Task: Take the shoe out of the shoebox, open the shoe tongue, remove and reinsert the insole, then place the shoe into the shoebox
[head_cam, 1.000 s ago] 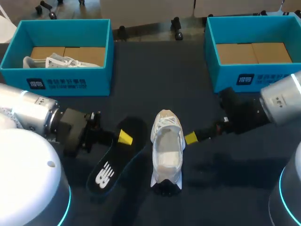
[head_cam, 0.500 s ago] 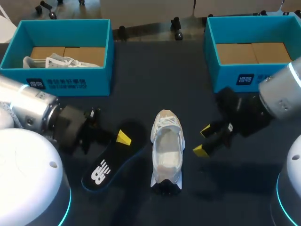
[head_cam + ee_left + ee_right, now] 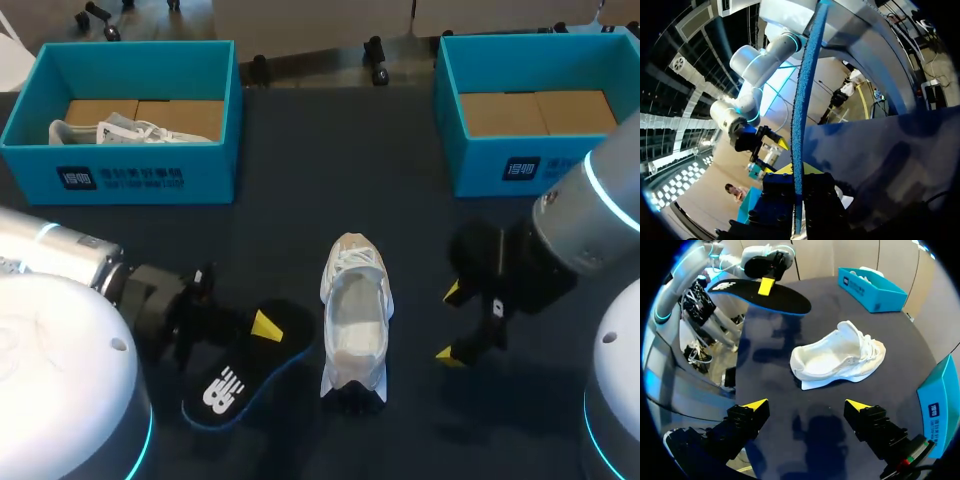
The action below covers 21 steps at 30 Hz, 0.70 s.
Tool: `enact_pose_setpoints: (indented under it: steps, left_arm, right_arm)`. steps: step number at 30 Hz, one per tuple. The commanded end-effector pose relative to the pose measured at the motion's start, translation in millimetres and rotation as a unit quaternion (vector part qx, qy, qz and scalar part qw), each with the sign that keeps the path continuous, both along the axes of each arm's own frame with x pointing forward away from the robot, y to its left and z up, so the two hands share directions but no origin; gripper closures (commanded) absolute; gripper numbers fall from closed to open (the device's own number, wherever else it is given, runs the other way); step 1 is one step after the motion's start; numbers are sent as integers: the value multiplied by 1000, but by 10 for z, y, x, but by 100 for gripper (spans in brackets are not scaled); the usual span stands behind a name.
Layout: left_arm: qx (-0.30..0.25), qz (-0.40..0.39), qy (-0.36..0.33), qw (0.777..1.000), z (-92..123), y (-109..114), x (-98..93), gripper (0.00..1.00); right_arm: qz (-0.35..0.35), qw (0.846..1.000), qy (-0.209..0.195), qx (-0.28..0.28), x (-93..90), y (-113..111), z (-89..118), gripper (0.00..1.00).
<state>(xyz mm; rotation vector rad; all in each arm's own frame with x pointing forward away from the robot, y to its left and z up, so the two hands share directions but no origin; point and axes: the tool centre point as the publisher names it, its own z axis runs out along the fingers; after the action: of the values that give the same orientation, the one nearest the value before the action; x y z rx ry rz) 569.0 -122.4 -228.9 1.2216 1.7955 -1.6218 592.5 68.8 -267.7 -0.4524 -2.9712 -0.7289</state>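
A white shoe lies on the dark table, toe pointing away, its opening facing up; it appears side-on ahead of the right gripper. The black insole, blue-edged with a white logo, is held off the table to the shoe's left. My left gripper is shut on it at one end. In the left wrist view the insole's blue edge runs up from between the shut fingers of my left gripper. My right gripper stands open to the shoe's right, apart from it and empty.
A blue shoebox at the back left holds another white shoe. A second blue shoebox at the back right shows only its cardboard bottom. Bare table lies between the boxes and in front of the shoe.
My right gripper has drawn back from the shoe's side, to the right and nearer the front. My left gripper has carried the insole a little toward the front.
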Motion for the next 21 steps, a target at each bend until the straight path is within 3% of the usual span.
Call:
enact_pose_setpoints:
  steps: [1,4,7,12,21]
  left_arm:
    - [4,5,-2,1000,30,17,-41,100]
    - [3,9,2,1000,16,-26,-73,100]
    - [-7,17,9,1000,-29,-99,-175,100]
    - [-8,37,20,999,-81,-177,-246,100]
    - [-19,49,34,998,-189,-263,-304,100]
  right_arm:
    - [0,1000,0,-2,2,10,0,0]
    - [0,1000,0,-2,2,10,0,0]
    - [37,998,-18,-39,99,134,4,0]
    - [71,995,-41,-63,174,147,-188,0]
    - [84,993,-50,-60,354,234,-506,0]
